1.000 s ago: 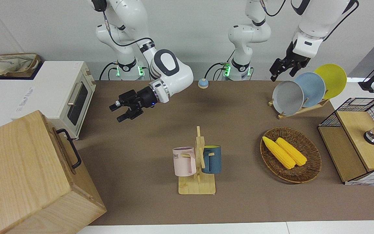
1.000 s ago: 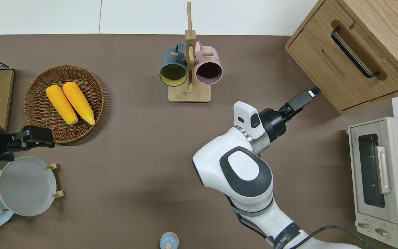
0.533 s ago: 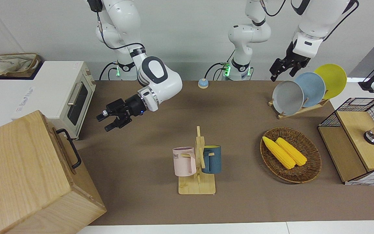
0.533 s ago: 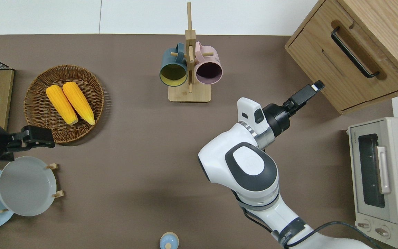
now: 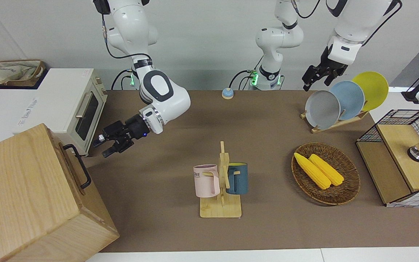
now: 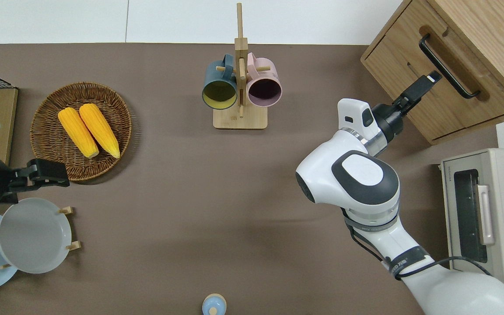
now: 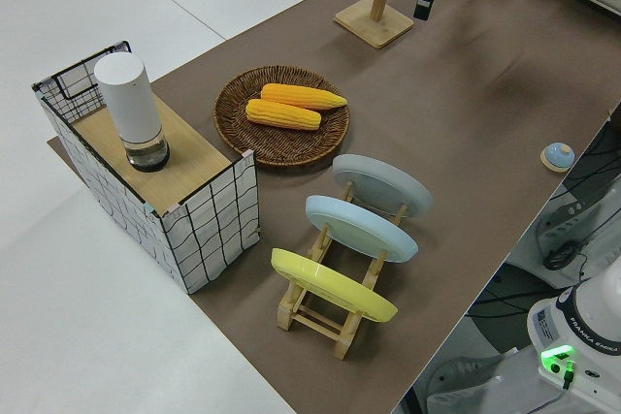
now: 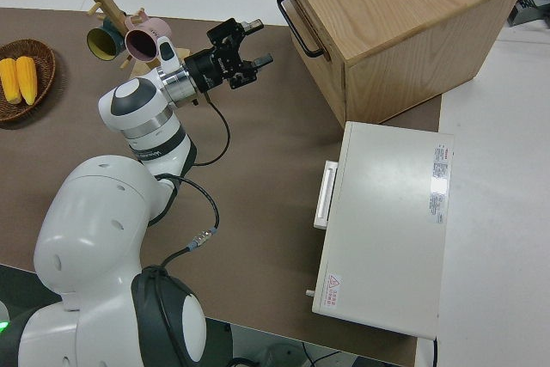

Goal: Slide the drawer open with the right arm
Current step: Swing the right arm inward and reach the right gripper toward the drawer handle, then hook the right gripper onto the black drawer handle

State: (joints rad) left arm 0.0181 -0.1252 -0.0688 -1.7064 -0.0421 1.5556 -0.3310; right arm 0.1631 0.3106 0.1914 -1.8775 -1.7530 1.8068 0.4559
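The drawer (image 6: 492, 98) is the wide top front of the pale wooden cabinet (image 5: 24, 189) at the right arm's end of the table, and it looks shut. Its black bar handle (image 6: 446, 65) also shows in the front view as the handle (image 5: 79, 165) and in the right side view as the handle (image 8: 296, 23). My right gripper (image 6: 427, 79) hangs open and empty over the drawer front, close beside the handle and apart from it. The side view shows the right gripper (image 8: 256, 42) pointing at the cabinet. The left gripper (image 5: 315, 82) is parked.
A white toaster oven (image 6: 475, 218) stands beside the cabinet, nearer to the robots. A mug rack (image 6: 239, 87) with two mugs stands mid-table. Toward the left arm's end are a corn basket (image 6: 81, 127), a plate rack (image 5: 340, 102) and a wire-grid box (image 5: 398, 156).
The right arm has swung toward the cabinet. Its open gripper has moved from over the table by the cabinet's corner to over the drawer front beside the handle. The left arm has not moved.
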